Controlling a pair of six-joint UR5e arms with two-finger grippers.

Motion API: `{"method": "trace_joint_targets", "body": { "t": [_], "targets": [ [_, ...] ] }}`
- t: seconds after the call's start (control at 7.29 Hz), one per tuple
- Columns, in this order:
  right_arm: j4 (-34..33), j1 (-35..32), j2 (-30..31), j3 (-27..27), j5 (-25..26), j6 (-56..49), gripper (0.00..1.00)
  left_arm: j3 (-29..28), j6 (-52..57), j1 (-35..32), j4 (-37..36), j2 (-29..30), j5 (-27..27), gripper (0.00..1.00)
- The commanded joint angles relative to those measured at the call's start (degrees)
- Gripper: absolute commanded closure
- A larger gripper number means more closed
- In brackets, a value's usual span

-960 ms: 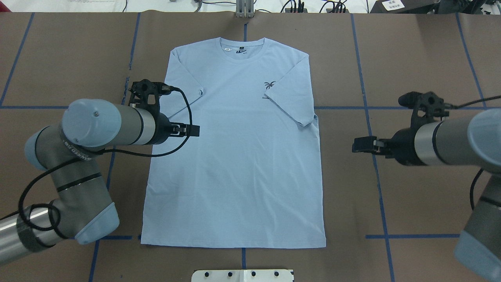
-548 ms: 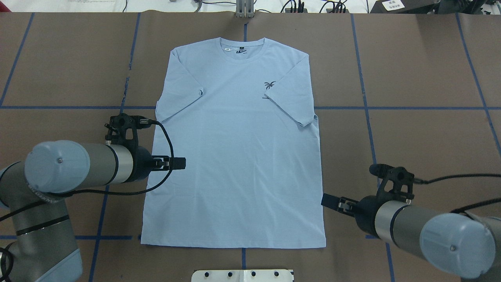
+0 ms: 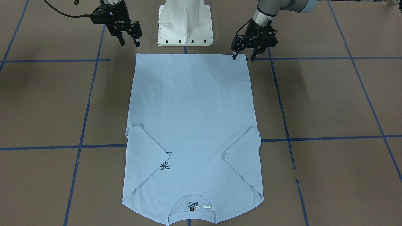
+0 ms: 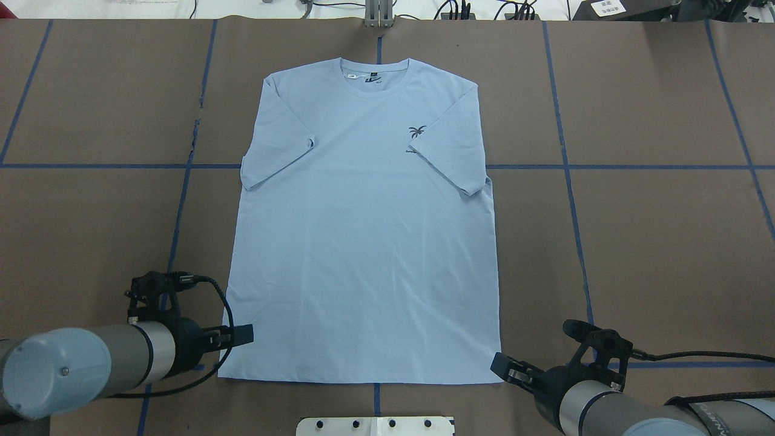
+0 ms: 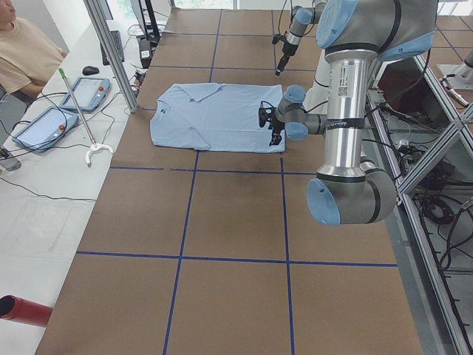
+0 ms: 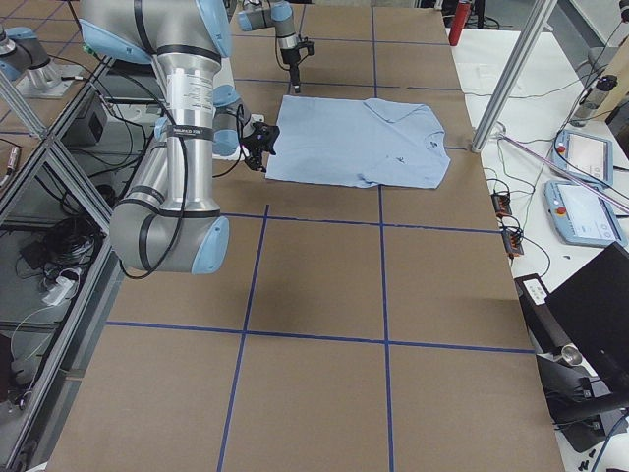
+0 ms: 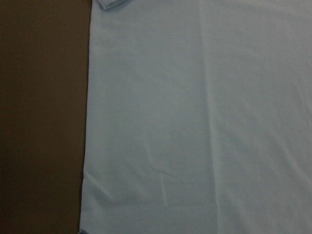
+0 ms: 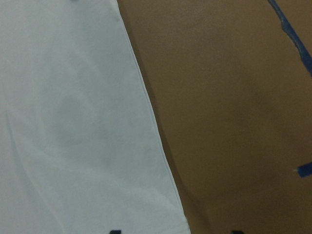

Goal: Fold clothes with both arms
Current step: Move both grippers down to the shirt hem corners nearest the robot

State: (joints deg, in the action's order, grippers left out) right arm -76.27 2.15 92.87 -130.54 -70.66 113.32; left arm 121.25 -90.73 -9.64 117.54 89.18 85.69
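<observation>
The light blue T-shirt (image 4: 363, 242) lies flat and face up on the brown table, both sleeves folded inward, with its collar (image 3: 192, 196) at the far end from the robot. My left gripper (image 4: 244, 333) is open at the hem's left corner, and in the front-facing view the left gripper (image 3: 243, 58) has one finger on each side of that corner. My right gripper (image 4: 499, 365) is open just off the hem's right corner; the front-facing view shows the right gripper (image 3: 129, 43) slightly above the table. Neither holds fabric. The wrist views show the shirt's side edges (image 7: 87, 122) (image 8: 146, 112).
The white pedestal base (image 3: 185, 22) stands just behind the hem, between the two arms. Blue tape lines (image 4: 563, 166) cross the brown table cover. In the left side view a person (image 5: 22, 52) sits beside tablets (image 5: 44, 126) on a white bench beyond the collar end.
Both arms have pulled back along the shirt's sides toward the robot, from mid-body height to the two hem corners. The shirt has not moved.
</observation>
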Motion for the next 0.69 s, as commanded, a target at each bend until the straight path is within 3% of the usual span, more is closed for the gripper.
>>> {"method": "trace_joint_targets", "body": {
  "t": [0.0, 0.27, 0.55],
  "targets": [
    [-0.55, 1.27, -0.14, 0.02, 1.40, 0.50, 0.19, -0.40, -4.71, 4.97, -0.55, -1.82, -3.33, 0.21],
    [-0.55, 1.45, -0.14, 0.02, 1.92, 0.50, 0.18, -0.49, -6.82, 5.59, -2.57, -1.29, -3.42, 0.36],
    [-0.55, 1.54, -0.14, 0.10, 2.19, 0.50, 0.18, -1.19, -6.83, 5.60, -2.58, -0.85, -3.33, 0.39]
  ]
}}
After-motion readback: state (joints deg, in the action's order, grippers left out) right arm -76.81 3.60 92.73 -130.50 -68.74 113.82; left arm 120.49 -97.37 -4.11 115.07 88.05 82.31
